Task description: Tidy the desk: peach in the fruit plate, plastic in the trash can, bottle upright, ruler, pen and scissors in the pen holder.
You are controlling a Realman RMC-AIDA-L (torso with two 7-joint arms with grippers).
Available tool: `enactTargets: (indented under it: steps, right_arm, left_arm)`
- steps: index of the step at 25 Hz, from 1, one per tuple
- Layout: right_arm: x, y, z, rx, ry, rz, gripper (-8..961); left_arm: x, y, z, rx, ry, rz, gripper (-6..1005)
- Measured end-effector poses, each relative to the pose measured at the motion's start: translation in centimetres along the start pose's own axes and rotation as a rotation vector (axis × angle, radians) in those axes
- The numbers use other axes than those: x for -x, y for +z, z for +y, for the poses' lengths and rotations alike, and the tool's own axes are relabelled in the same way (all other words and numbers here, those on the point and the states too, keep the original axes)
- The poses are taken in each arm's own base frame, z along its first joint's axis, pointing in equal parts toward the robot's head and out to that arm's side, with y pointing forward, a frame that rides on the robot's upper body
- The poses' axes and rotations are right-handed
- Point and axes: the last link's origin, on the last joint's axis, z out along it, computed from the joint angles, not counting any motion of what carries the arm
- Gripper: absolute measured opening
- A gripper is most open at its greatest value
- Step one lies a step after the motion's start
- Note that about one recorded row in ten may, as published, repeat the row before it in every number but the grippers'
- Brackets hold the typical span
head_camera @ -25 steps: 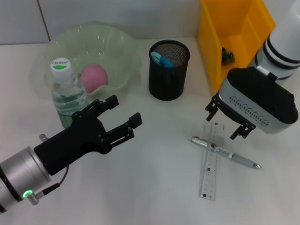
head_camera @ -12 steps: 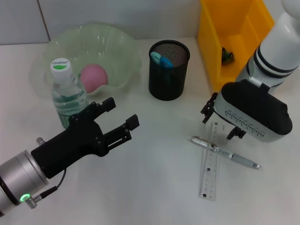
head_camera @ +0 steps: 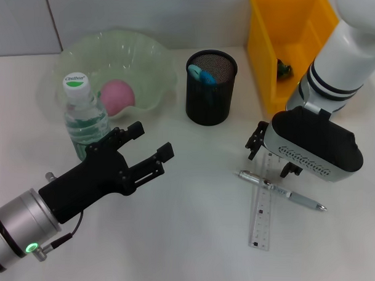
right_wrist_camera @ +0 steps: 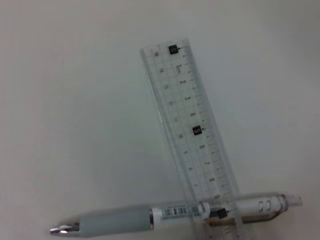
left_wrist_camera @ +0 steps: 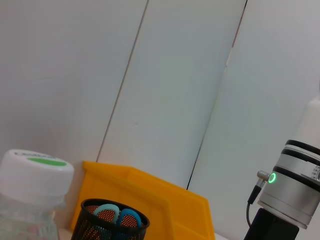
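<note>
1. Clear plastic ruler (head_camera: 263,202) lies flat on the white table (head_camera: 196,239), with the pen (head_camera: 282,191) lying crosswise under it near its far end, so the two are touching and form a cross. The right wrist view shows the same thing close up: ruler (right_wrist_camera: 195,142) over the pen (right_wrist_camera: 175,216).
2. The right end effector (head_camera: 273,157) hangs just above the far end of the ruler, fingers pointing down and spread apart, nothing between them.
3. The black mesh pen holder (head_camera: 211,87) stands upright behind the ruler, near the middle of the table, and the blue-handled scissors (head_camera: 203,75) are already inside it. They also show in the left wrist view (left_wrist_camera: 116,215).
4. The yellow trash can (head_camera: 289,45) sits at the back right, with a small dark scrap (head_camera: 284,70) visible inside; can't tell what it is.
5. The pink peach (head_camera: 117,95) is in the pale green fruit plate (head_camera: 147,56) at the back left.
6. The water bottle (head_camera: 83,115) stands upright with its white cap on, right in front of the fruit plate.
7. The left end effector (head_camera: 149,146) is beside the bottle, on the side toward the table's middle, its black fingers apart and empty.
</note>
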Motion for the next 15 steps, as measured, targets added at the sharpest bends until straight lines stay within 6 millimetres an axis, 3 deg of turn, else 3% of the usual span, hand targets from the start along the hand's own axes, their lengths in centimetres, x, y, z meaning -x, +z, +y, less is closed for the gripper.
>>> enactTargets:
  steps: [15]
  right_arm:
    - [0.11,0.37,-0.01,0.02,-0.014,-0.004,571]
  left_arm:
    - [-0.34,-0.15,0.04,0.001,0.001,0.018,834]
